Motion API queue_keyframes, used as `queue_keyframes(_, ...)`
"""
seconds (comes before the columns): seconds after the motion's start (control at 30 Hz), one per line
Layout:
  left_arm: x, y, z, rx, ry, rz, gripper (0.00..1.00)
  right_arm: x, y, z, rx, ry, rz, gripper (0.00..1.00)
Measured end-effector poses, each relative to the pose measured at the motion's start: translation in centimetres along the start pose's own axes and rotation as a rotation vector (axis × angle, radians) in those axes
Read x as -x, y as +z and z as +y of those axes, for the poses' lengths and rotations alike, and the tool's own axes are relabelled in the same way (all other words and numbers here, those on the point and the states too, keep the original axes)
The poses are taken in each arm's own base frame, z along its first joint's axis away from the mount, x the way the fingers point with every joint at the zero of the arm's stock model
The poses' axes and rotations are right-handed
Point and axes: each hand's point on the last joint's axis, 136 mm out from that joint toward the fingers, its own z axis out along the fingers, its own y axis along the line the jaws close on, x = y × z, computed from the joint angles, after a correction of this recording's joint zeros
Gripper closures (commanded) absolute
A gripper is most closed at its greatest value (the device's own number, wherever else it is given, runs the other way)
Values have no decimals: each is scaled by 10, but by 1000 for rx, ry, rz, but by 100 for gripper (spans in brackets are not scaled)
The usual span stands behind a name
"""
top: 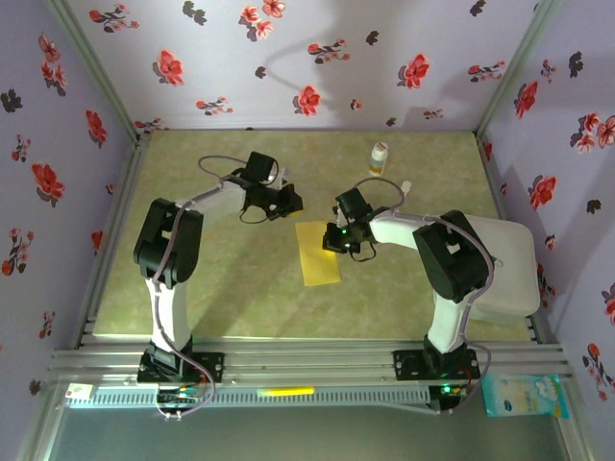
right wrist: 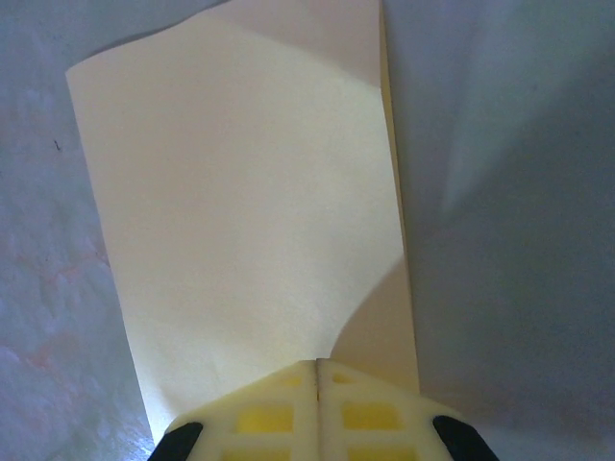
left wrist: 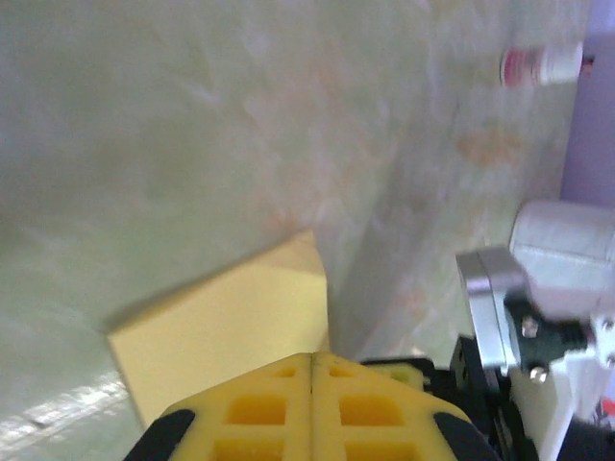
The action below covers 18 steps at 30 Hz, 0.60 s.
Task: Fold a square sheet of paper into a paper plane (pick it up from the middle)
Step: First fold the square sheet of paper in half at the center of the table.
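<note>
The square sheet of paper [top: 318, 253] lies on the green table mat, folded into a narrow upright mustard-yellow rectangle. My right gripper [top: 338, 242] is shut, its tips down on the paper's upper right edge. In the right wrist view the shut right gripper [right wrist: 318, 363] rests at the near end of the folded sheet of paper [right wrist: 240, 211], whose top layer bulges slightly. My left gripper [top: 291, 204] is shut with nothing in it, just beyond the paper's far left corner. In the left wrist view the left gripper [left wrist: 314, 356] is beside a corner of the paper [left wrist: 221, 327].
A small white-and-orange bottle [top: 381, 157] stands at the back of the mat and shows blurred as the bottle [left wrist: 541, 64]. A white plastic box stands at the right behind the right arm. Flowered walls enclose three sides.
</note>
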Motion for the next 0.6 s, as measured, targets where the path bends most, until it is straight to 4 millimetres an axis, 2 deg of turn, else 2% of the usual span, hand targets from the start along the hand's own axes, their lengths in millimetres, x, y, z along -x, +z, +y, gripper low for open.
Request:
queue_keyframes(0.07,-18,8,2,1,1,45,95,0,0,0,0,0,0,100)
queue_keyframes(0.2,-54,22,18,21,-24,125,95,0,0,0,0,1,0,100)
queue_keyframes(0.3,-66,25,32,40,-49,147,95,0,0,0,0,1,0,100)
queue_keyframes(0.4,-67,26,40,57,-56,141,95,0,0,0,0,5,0,100)
queue_keyframes(0.6,-48,23,56,85,-109,60,95,0,0,0,1,6,-2,100)
